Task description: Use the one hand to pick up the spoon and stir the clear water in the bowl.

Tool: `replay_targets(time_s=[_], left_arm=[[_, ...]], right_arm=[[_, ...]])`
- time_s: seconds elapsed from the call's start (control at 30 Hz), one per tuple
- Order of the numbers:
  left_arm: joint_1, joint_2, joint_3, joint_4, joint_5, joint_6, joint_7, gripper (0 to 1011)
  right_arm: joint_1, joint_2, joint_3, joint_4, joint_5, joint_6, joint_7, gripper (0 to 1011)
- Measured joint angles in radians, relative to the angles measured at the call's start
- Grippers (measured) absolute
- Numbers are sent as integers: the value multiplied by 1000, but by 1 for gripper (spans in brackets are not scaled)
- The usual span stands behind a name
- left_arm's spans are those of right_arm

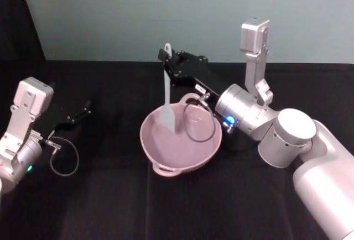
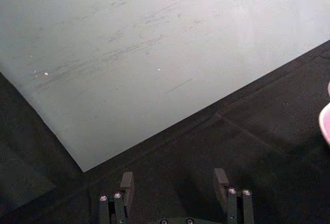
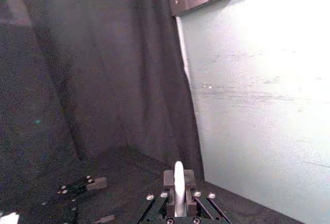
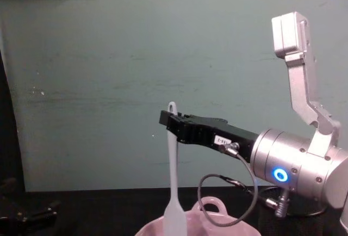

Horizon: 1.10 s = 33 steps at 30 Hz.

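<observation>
Black cloth covered the surface (image 1: pixel 110 207); our right gripper (image 1: pixel 165 58) pinched the spoon (image 1: pixel 166 93), its head inside the bowl (image 1: pixel 146 143). We judged pickup done, stirring left. Left gripper (image 1: pixel 82 110) idled aside, jaws apart.

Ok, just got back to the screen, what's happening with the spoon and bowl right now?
The right end effector is shut on the top of the spoon handle. It holds the spoon upright over the pink bowl, with the flat head down inside it. The water shows only as a pale gloss, so I cannot tell whether the head is dipped in it. The left end effector sits open and idle off to the robot's left, apart from the bowl, holding nothing.
</observation>
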Motion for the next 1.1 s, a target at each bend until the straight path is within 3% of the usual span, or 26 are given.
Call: replay_targets(time_s=[0.27,0.6,0.83,1.1], left_arm=[[0,0,0,0,0,0,0,1011],[0,0,0,0,0,0,0,1011],[0,0,0,0,0,0,0,1011],[0,0,0,0,0,0,0,1011]], right_arm=[[5,18,31,6,2,0,-12,118],[-70,77,71,-90,11,19,-36,118],[-116,97,69,-150,8,26,-39,118],[-147,96,38,-207,-1,32,-34,118]])
